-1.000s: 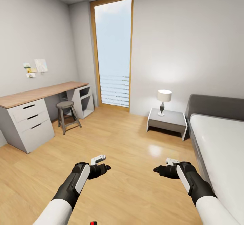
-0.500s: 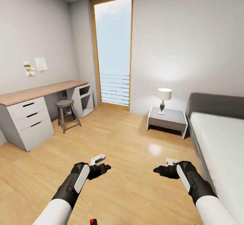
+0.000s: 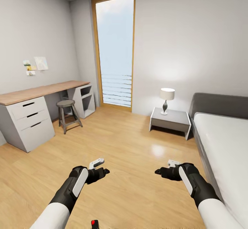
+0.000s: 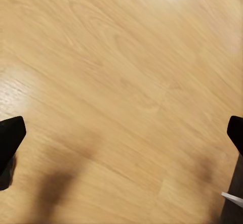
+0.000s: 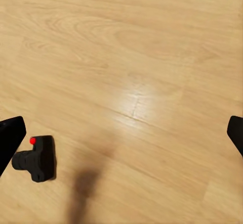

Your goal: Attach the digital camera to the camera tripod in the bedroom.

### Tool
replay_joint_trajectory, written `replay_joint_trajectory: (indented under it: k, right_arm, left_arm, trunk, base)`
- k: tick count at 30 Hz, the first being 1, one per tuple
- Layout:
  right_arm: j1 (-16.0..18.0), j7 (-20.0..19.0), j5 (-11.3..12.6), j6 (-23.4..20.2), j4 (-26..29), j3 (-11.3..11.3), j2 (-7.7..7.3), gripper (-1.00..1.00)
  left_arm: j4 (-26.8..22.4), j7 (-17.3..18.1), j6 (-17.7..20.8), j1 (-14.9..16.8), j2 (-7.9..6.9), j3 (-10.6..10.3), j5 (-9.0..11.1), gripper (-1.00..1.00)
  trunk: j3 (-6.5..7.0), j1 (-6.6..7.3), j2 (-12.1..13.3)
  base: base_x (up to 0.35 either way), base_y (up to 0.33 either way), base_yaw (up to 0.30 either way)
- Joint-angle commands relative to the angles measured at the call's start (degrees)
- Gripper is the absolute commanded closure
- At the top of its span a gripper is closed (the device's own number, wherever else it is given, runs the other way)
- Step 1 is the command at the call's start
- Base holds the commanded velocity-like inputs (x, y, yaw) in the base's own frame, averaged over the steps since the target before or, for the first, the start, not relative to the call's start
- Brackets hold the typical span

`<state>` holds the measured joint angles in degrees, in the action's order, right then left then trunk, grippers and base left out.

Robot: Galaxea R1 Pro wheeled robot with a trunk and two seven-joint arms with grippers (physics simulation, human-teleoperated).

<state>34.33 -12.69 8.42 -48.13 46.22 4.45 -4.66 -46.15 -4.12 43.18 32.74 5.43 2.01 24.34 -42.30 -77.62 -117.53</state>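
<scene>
head view: left gripper (image 3: 102, 171) and right gripper (image 3: 161, 171) hovered over floor (image 3: 131, 142), both spread wide, empty. digital camera (image 5: 36, 159) lay on floor beneath right gripper.

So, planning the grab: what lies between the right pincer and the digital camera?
Only bare wood floor, as the right wrist view shows; the digital camera sits near one fingertip of the open right pincer.

The left hand (image 4: 121, 138), fingers (image 4: 10, 138) spread, hangs over plank floor (image 4: 126, 67).
</scene>
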Motion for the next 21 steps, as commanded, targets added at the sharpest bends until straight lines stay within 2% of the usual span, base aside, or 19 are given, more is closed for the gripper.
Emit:
replay_joint_trajectory:
  k: [1, 8, 9, 14, 21]
  right_arm:
    - [0.0, -0.1, 0.3, -0.3, 0.2, 0.1, -0.05, -1.00]
    - [0.0, -2.8, 0.4, -0.9, 0.8, 0.0, -0.35, -1.00]
    - [0.0, -5.0, 0.3, -1.1, 1.1, 0.0, -0.47, -1.00]
    - [0.0, -6.0, 0.3, -1.5, 4.0, 0.0, -0.45, -1.00]
    - [0.0, -6.3, 0.6, -5.0, 7.0, 0.2, -0.45, -1.00]
  left_arm:
    - [-0.1, -0.5, 0.3, 0.0, 0.05, 0.2, 0.6, -1.00]
    - [-0.1, -0.7, 0.2, 0.0, 0.02, 0.1, 0.6, -1.00]
    - [-0.1, -0.8, 0.2, 0.0, 0.02, 0.1, 0.5, -1.00]
    - [-0.1, -0.8, 0.2, 0.0, 0.08, 0.0, 0.4, -1.00]
    - [0.0, -0.9, 0.2, 0.0, 0.01, 0.0, 0.3, -1.00]
  trunk:
    - [-0.25, -0.22, -0.4]
    - [-1.50, -1.76, -3.3]
    - [-1.68, -1.98, -3.7]
    - [-2.58, -3.07, -5.7]
    - [-3.84, -4.61, -8.5]
  base:
    - [0.000, 0.000, 0.000]
    - [0.000, 0.000, 0.000]
    - [0.000, 0.000, 0.000]
    - [0.000, 0.000, 0.000]
    - [0.000, 0.000, 0.000]
